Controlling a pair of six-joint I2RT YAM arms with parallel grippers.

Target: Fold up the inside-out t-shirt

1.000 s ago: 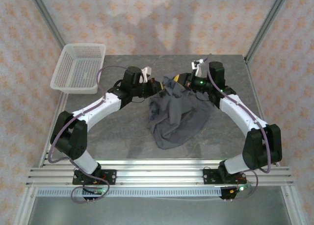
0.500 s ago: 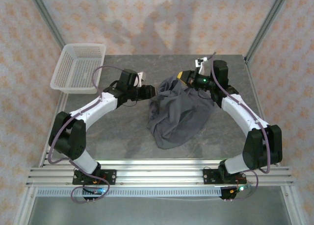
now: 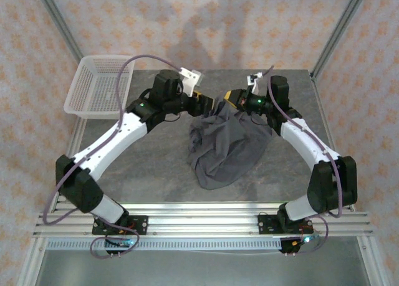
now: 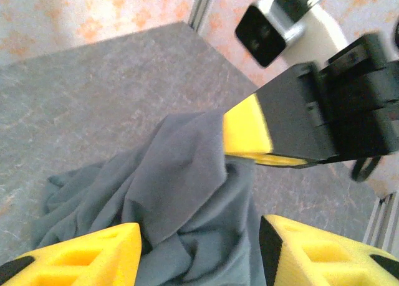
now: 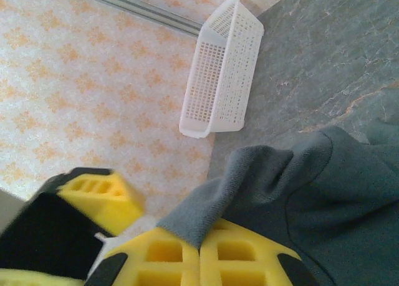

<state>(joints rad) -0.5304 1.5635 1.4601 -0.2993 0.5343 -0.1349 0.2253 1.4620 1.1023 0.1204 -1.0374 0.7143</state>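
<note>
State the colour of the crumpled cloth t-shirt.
The crumpled cloth t-shirt is dark slate grey, clearest in the left wrist view.

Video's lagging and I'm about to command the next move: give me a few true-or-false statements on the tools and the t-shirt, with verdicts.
1. The right tool is shut on the t-shirt. True.
2. The left tool grips the t-shirt. False: its jaws stand open, with cloth lying between them.
3. The t-shirt sits in the white mesh basket. False: it lies bunched on the table, apart from the basket.
4. Both tools are close together at the t-shirt's far edge. True.
</note>
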